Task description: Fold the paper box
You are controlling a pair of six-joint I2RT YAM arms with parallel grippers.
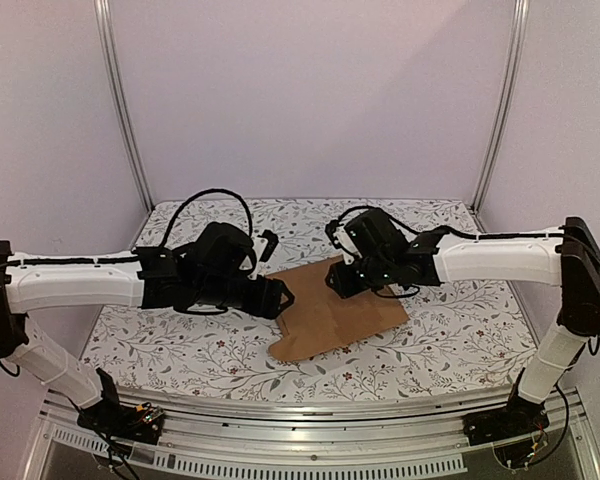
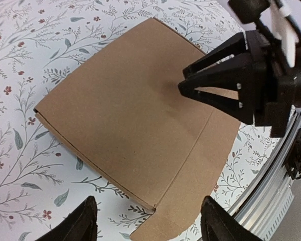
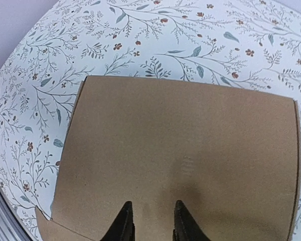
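Brown paper box (image 1: 330, 318) on table (image 1: 460, 330) underlies right gripper (image 2: 182, 81).

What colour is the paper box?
The paper box is plain brown with no print. The right wrist view shows it best.

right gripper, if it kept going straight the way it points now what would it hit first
The paper box: the right gripper points at its flat top panel, with nothing between. It looks to be at or just above the cardboard, though depth is unclear.
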